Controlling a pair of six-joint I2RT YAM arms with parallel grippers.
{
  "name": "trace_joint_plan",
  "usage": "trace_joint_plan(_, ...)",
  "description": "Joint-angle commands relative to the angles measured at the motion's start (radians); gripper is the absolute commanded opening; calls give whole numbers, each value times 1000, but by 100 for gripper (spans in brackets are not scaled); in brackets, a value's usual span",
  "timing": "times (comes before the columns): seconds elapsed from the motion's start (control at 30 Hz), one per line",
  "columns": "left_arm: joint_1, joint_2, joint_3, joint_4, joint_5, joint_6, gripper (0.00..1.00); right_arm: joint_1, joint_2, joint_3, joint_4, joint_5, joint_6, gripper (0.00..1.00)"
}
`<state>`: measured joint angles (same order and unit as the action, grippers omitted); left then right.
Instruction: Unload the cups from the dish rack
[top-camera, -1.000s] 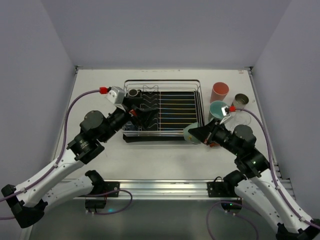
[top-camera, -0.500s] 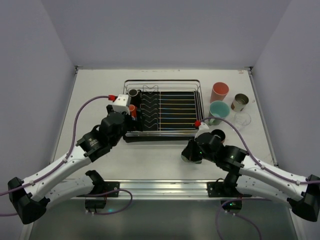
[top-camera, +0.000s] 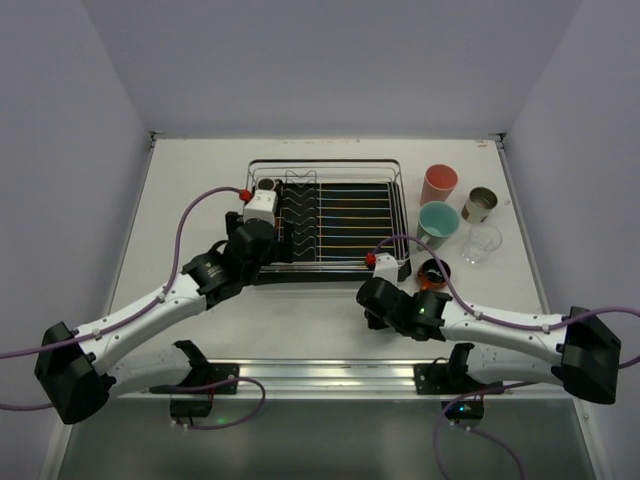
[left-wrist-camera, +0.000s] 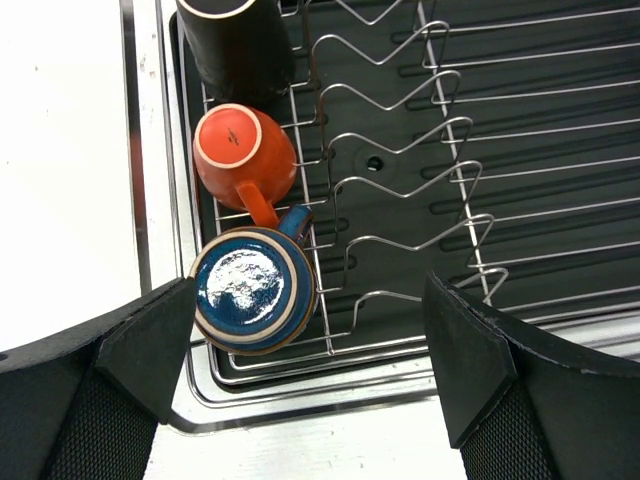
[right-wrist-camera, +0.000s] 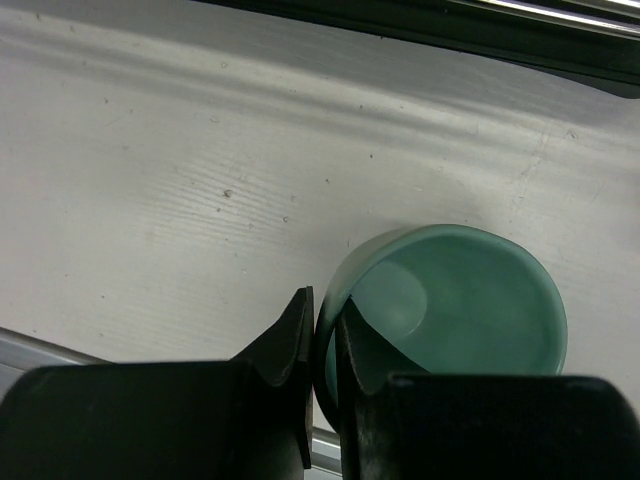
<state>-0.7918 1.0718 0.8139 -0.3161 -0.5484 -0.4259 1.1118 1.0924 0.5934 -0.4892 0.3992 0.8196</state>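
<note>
Now | right jaws pinch green mug (right-wrist-camera: 450, 300) rim | left jaws wide, empty, above blue cup (left-wrist-camera: 252, 290)

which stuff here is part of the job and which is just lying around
Job: dish rack, black cup, orange mug, blue mug, green cup, pink tumbler, mint mug, metal cup, clear glass, dark cup.
Not job: purple cables, mounting rail.

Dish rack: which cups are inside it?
Three at its left end: black cup, orange mug, blue mug. Left fingers hide part of its near edge.
</note>
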Motion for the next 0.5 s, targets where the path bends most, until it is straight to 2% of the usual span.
trace_joint_plan(0.0, 12, 45, 54, 12, -82, -2, 98, 16, 40, 37, 15, 108, 35, 3)
trace_joint_plan(0.07, 17, 60, 60, 8, -88, -2, 97, 22, 67, 36, 17, 112, 41, 7)
trace_joint_plan(0.2, 20, 91, 71, 14, -70, -4, 94, 34, 74, 29, 24, 109, 49, 27)
trace_joint_plan(0.27, 20, 106, 83, 2, -67, -7, 92, 39, 55, 29, 21, 110, 53, 34)
trace_joint_plan(0.33, 20, 112, 85, -12, -77, -11, 92, 40, 12, 22, 20, 110, 52, 47)
trace_joint_plan(0.47, 20, 99, 67, -20, -122, -16, 92, 40, -55, 13, 18, 102, 46, 58)
